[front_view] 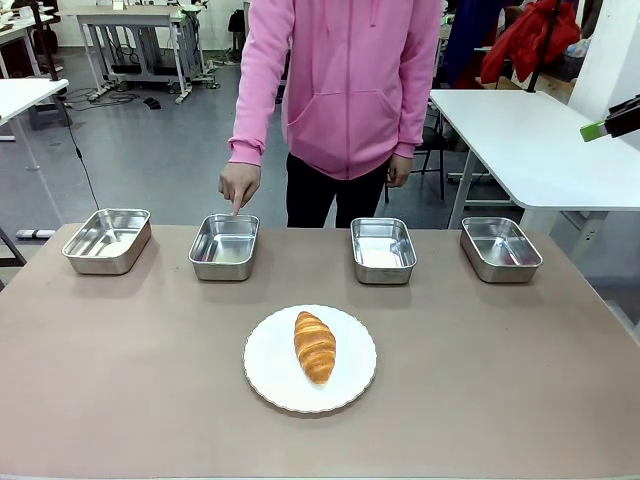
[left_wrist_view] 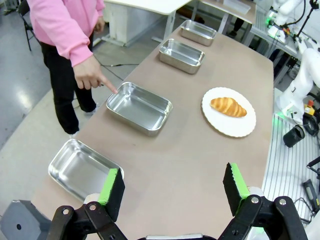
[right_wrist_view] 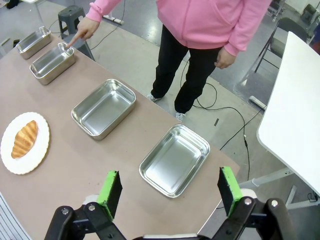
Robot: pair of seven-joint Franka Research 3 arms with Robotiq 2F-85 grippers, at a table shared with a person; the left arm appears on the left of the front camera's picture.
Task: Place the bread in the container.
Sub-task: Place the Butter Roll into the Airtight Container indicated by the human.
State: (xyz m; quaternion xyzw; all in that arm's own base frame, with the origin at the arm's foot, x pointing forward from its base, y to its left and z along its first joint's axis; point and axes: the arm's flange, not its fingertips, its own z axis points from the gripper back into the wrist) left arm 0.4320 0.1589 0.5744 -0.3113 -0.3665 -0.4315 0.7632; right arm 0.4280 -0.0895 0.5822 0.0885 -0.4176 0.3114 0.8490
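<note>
We note the golden-brown croissant (front_view: 315,346) lying on the round white plate (front_view: 268,385) by the tabletop's near edge, well apart from both grippers. Left gripper (left_wrist_view: 173,189) and right gripper (right_wrist_view: 170,192) are spread wide, holding nothing. A person's hand (front_view: 239,186) points at the shiny steel rectangular pan (front_view: 224,247), second from the left edge.
</note>
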